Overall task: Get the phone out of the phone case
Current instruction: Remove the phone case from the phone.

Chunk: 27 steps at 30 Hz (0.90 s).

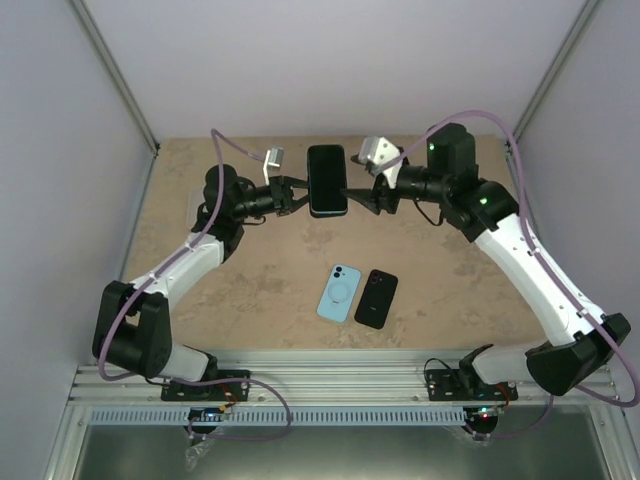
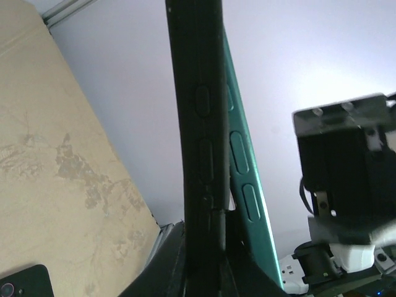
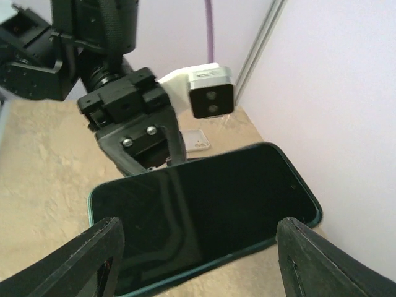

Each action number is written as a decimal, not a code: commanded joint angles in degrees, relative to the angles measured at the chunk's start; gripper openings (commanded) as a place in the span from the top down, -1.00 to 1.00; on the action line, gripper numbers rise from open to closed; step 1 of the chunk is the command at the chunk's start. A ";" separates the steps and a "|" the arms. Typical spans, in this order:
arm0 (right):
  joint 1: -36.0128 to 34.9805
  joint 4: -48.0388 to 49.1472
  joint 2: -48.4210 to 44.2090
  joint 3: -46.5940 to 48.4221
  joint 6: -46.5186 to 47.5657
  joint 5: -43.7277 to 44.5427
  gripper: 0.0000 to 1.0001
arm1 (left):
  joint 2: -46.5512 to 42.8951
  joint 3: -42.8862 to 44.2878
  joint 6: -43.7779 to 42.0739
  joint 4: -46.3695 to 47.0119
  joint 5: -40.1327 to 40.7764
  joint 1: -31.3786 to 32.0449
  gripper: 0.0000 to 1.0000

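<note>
We see a beige, marble-veined surface (image 1: 250, 300) with two things lying flat on it, both back-up. One is a light blue phone (image 1: 339, 293) with a pale ring on its back. A black phone (image 1: 377, 298) lies just beside the light blue phone, on the right arm's side and roughly parallel. We cannot tell whether their edges touch.

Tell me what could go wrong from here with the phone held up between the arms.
1. Only the left gripper clamps the phone, by one edge and above the table; the right gripper looks open. A hard tug could twist the phone loose and drop it.
2. In the left wrist view the black case gapes off the phone's side. If it pops free suddenly, the phone may fall.
</note>
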<state>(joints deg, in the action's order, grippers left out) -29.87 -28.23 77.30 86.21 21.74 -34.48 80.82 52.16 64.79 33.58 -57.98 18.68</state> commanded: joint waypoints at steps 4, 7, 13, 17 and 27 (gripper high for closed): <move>-6.56 -5.35 -1.19 1.23 15.95 13.03 -0.38 | 2.30 2.39 5.86 5.98 -1.09 -0.72 1.00; -8.10 -5.66 -1.11 1.15 17.54 14.91 -0.38 | 2.90 2.38 6.67 6.48 -1.11 -0.83 1.00; -12.18 -4.91 -1.14 -0.74 21.16 20.78 -0.36 | 3.43 2.49 7.88 6.89 -1.36 -1.01 1.00; -14.16 -3.18 -1.00 -2.07 22.28 25.10 -0.29 | 3.64 2.40 8.51 7.14 -1.40 -1.01 1.00; -17.51 -1.23 -0.02 -3.86 25.01 29.84 -0.20 | 3.98 2.42 9.56 8.14 -1.54 -1.01 1.00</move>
<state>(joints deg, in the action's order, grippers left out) -46.04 -31.18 77.21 84.01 44.47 -8.12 84.97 52.45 73.38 36.80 -58.89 18.04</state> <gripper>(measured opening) 0.605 0.113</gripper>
